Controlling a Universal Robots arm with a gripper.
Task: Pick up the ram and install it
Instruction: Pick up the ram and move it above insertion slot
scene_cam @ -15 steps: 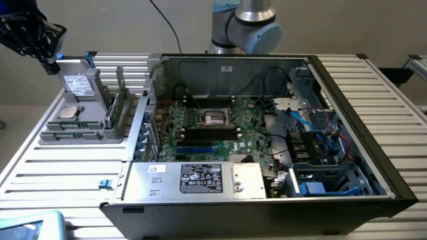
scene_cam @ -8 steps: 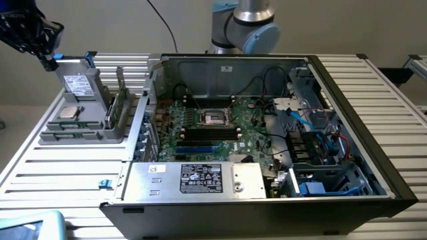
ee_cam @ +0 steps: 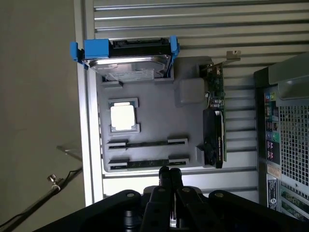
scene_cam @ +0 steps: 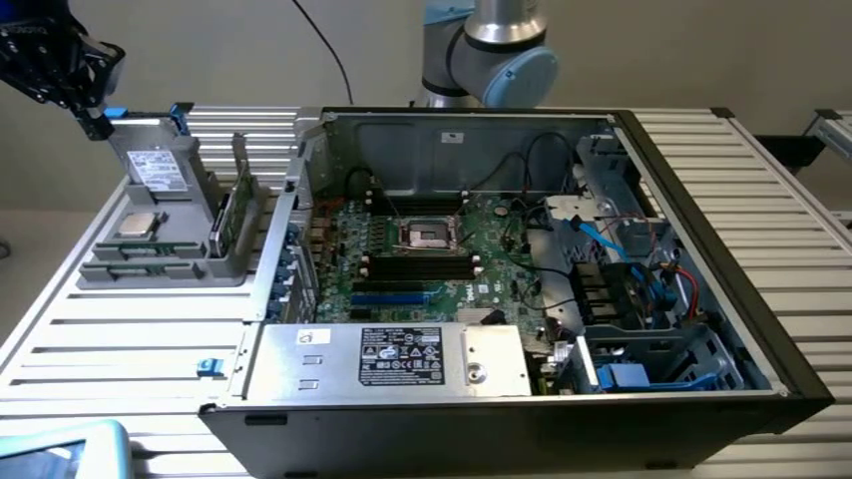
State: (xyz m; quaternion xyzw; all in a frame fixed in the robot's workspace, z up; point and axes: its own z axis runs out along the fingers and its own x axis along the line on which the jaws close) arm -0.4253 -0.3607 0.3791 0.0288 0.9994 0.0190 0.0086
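Nothing is done yet. The tool [ee_cam: 169, 173], clenched on nothing, hangs at the upper left of the exterior view, near the grey tray [ee_cam: 159, 121]. The ram [ee_cam: 145, 163] seems to sit edge-on in a tray slot and is hard to make out. The motherboard's memory slots [scene_cam: 419, 265] look empty.

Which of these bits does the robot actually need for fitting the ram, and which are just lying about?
Needed: ram sticks, motherboard in the open computer case.
Lying about: hard drive, processor chip, expansion card, all on the grey tray.
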